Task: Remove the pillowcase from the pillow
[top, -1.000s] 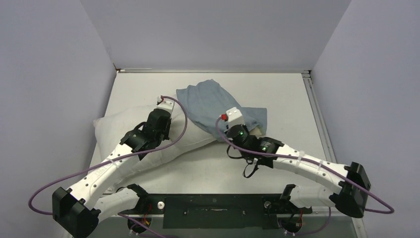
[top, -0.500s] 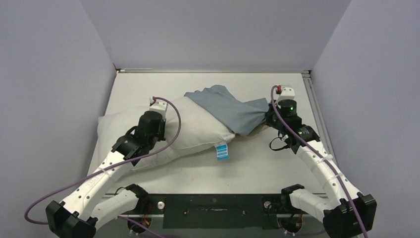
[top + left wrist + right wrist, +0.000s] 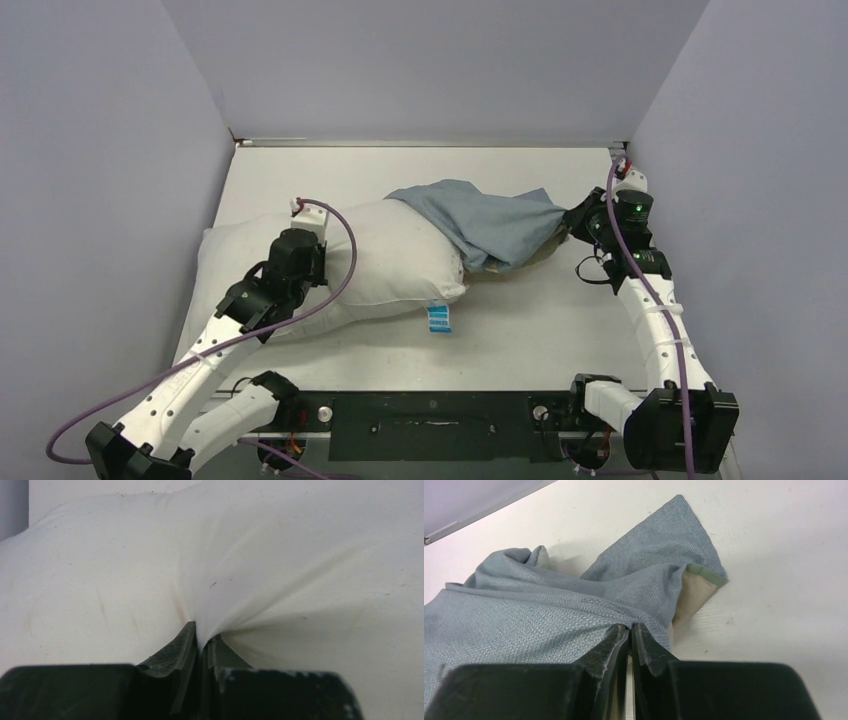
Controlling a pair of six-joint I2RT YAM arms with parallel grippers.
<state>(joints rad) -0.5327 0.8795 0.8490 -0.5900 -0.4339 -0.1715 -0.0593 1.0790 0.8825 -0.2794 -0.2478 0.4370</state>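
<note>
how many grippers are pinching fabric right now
2. The left gripper is shut on the pillow, at the left; the right gripper is shut on the pillowcase, at the far right.

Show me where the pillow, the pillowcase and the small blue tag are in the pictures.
pillow (image 3: 395,258): top external view, on its bare white middle.
pillowcase (image 3: 490,224): top external view, on the middle of the blue cloth.
blue tag (image 3: 437,318): top external view, on the tag at the pillow's near edge.
</note>
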